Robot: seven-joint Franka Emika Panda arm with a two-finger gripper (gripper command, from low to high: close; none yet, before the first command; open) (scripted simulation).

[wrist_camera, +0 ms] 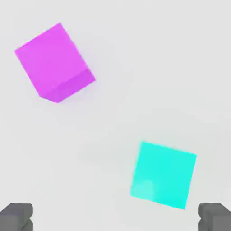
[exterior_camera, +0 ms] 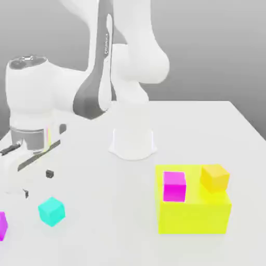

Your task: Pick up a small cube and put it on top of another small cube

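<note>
The small cyan cube lies on the white table near the exterior view's left front. My gripper hovers just above and behind it, open, with nothing between its dark fingertips. In the hand view the cyan cube sits on the table below the gripper, closer to one fingertip than to the other. A magenta cube lies farther off on the table; in the exterior view the same magenta cube is cut by the left edge.
A big yellow block stands at the exterior view's right front, carrying a second magenta cube and an orange-yellow cube. The arm's white base rises mid-table behind.
</note>
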